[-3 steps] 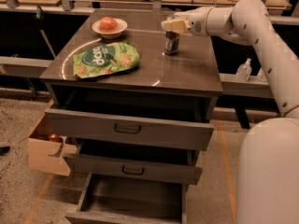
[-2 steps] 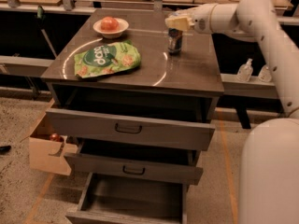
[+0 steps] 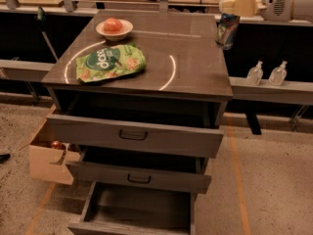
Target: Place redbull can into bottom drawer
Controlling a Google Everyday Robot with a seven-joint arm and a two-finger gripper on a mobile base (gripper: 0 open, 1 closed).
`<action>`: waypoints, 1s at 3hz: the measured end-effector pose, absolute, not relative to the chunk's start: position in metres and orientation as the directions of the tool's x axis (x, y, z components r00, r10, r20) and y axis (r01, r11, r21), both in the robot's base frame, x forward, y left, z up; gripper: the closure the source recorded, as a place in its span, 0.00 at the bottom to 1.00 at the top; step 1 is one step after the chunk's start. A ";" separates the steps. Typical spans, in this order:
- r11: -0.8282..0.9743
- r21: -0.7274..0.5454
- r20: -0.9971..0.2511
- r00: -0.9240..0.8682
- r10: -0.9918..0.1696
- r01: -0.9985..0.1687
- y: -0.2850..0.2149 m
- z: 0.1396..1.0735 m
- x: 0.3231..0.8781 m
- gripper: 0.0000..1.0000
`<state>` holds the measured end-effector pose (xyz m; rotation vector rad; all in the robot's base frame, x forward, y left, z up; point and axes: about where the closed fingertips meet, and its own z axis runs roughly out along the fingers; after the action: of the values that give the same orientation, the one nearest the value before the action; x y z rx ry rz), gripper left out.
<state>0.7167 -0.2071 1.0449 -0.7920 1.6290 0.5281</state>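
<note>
The redbull can is slim, blue and silver, and hangs slightly tilted at the back right edge of the cabinet top. My gripper comes in from the upper right and is shut on the can's top. The bottom drawer is pulled open at the bottom of the view, low and to the left of the can. Its dark inside shows nothing in it.
The top drawer and middle drawer also stand open above the bottom one. A green snack bag and a bowl with a red fruit lie on the cabinet top. A cardboard box stands at the left. Two clear bottles stand on a shelf at the right.
The can has left its spot on the cabinet top and moved right with my gripper to the cabinet's right edge. The view of the cabinet has stayed the same.
</note>
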 end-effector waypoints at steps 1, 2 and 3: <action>0.648 -0.037 -0.994 -0.039 -0.104 -0.760 -0.230 1.056 0.643 1.00; 0.604 -0.031 -0.999 0.000 -0.050 -0.797 -0.220 1.031 0.598 1.00; 0.479 -0.016 -1.000 0.015 -0.005 -0.878 -0.202 1.002 0.572 1.00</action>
<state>0.5717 -0.2018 1.0015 -0.8431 1.3943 0.8226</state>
